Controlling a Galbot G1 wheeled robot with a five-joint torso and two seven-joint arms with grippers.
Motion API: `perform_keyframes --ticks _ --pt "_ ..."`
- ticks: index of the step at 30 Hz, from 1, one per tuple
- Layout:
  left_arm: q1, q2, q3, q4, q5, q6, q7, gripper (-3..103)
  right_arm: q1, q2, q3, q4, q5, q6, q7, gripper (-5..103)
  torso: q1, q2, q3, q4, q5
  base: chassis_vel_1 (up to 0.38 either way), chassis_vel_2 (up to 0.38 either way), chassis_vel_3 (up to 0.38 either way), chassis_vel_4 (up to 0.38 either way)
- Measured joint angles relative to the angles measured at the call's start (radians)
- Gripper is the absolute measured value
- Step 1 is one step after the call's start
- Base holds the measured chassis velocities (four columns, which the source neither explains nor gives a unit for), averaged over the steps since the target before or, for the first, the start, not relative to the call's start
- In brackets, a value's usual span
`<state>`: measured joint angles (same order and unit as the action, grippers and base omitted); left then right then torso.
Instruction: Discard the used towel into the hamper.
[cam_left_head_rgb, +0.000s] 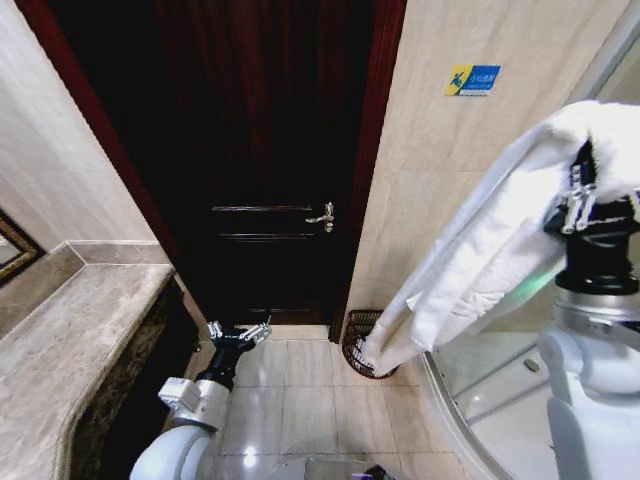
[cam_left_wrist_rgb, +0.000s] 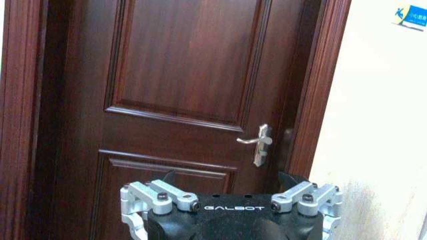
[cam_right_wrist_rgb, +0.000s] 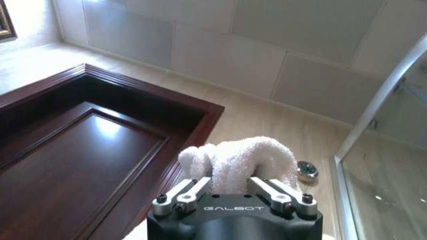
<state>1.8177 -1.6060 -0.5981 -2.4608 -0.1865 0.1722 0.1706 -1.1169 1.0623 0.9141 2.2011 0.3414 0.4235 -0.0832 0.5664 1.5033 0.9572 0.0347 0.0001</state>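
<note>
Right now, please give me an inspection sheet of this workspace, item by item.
Surface: pale tiled floor; marble counter on the robot's left.
Job's things: white towel held high, hanging down; hamper on the floor by the wall, partly behind the towel's lower end.
Clutter: nothing seen.
Grippers: right gripper shut on the towel; left gripper open, low, empty.
Cables: nothing seen.
Surroundings: dark wooden door closed, lever handle; blue wall sign; glass shower screen.

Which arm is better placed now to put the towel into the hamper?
The right arm. Its right hand already grips the white towel, which hangs down just above the hamper. The left hand is open and empty, low, near the door.
</note>
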Motion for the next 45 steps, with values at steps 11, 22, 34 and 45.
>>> perform_keyframes --ticks 11,22,34,45 --pt "0.000 0.000 0.000 0.000 0.000 0.000 0.000 100 0.146 -0.087 -0.040 -0.117 0.039 -0.012 -0.008 13 0.000 0.000 0.000 0.0002 0.0000 0.000 0.000 0.000 0.000" --pt "0.000 0.000 0.000 0.000 0.000 0.000 0.000 100 0.226 -0.091 -0.073 -0.181 0.064 -0.019 -0.029 13 0.000 0.000 0.000 0.0002 -0.0001 0.000 0.000 0.000 0.000" --pt "0.000 0.000 0.000 0.000 0.000 0.000 0.000 100 0.371 -0.023 -0.197 -0.273 0.084 -0.044 -0.021 13 0.000 0.000 0.000 0.0004 -0.0002 0.000 0.000 0.000 0.000" --pt "0.000 0.000 0.000 0.000 0.000 0.000 0.000 100 0.476 0.052 -0.246 -0.444 0.038 0.010 -0.061 13 0.000 0.000 0.000 0.0002 0.0000 0.000 0.000 0.000 0.000"
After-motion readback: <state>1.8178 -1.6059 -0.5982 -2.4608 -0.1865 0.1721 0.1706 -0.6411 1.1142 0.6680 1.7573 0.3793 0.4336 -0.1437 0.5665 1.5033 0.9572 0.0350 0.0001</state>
